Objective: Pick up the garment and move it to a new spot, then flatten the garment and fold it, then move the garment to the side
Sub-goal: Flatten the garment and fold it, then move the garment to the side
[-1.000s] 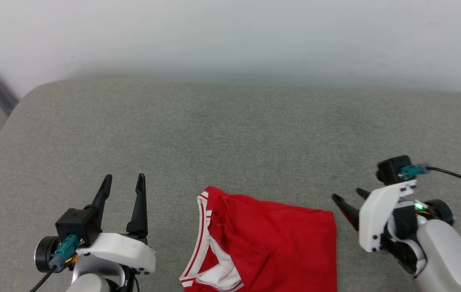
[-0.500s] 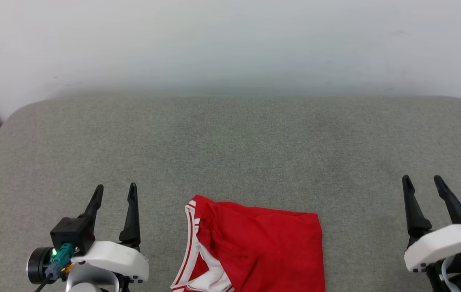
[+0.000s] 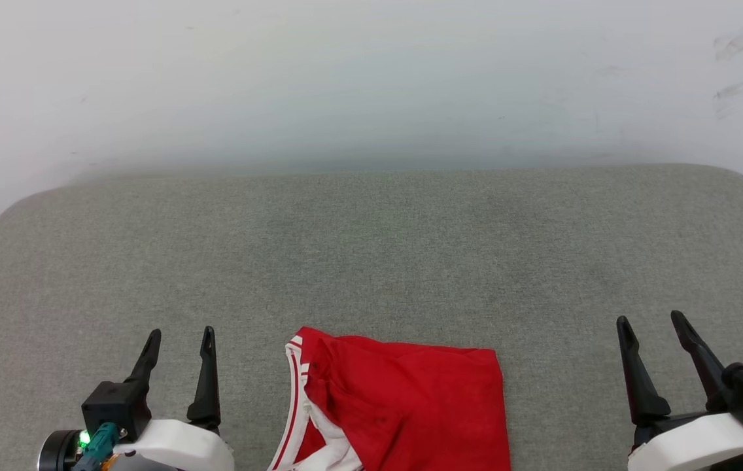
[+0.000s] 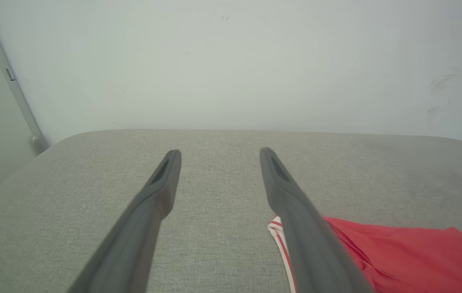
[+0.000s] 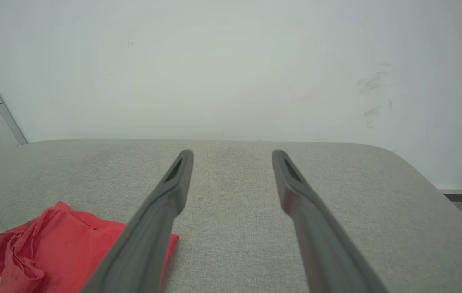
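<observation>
The garment lies folded compact, mid-width at the near edge of the tabletop, with your left gripper and right gripper clear of it to its left and right, jaws spread and empty; folding looks done, and the sideways move is likely left to do.

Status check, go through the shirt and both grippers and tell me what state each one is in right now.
garment: folded, lying on the grey padded surface, not gripped.
left gripper: open, empty, left of the garment, apart from it.
right gripper: open, empty, right of the garment, apart from it.
</observation>
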You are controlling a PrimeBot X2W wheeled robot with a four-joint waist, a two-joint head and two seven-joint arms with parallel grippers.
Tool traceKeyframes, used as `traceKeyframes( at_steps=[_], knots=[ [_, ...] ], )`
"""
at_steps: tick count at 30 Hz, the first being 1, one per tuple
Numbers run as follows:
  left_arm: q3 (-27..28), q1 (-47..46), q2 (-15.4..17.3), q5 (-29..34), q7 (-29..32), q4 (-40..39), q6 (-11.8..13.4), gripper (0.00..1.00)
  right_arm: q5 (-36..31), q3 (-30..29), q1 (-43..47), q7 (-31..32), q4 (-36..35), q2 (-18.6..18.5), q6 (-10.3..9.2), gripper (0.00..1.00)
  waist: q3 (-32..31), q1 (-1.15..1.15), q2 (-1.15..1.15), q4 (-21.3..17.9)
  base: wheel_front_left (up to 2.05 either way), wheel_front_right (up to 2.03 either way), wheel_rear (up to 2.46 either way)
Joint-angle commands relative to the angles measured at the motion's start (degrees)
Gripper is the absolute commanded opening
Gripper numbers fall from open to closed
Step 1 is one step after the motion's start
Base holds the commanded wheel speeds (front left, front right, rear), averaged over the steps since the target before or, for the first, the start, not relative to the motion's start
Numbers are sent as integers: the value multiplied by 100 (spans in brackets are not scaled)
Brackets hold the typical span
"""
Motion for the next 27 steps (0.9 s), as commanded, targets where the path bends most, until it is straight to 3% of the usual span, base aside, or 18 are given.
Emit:
traceKeyframes(
  at_steps=[1, 13, 21, 27],
  knots=[
    [27, 76, -7, 31, -26, 4, 12, 100, -18, 3, 88, 57, -62, 28, -2, 100, -6, 0, 0, -9, 0, 0, 0],
    [131, 74, -87, 57, -45, 10, -48, 100, 1, -79, 162, 342, -293, 82, -2, 100, 38, 0, 0, -32, 0, 0, 0],
    [210, -100, -128, 31, -53, -33, -275, 100, 1150, -749, -291, 888, 461, -359, -1, 100, 186, 0, 0, 68, 0, 0, 0],
    [293, -305, -234, 171, -55, -93, -412, 100, 2264, -902, -681, 2117, 1563, -807, -1, 100, 433, 0, 0, 385, 0, 0, 0]
  ],
)
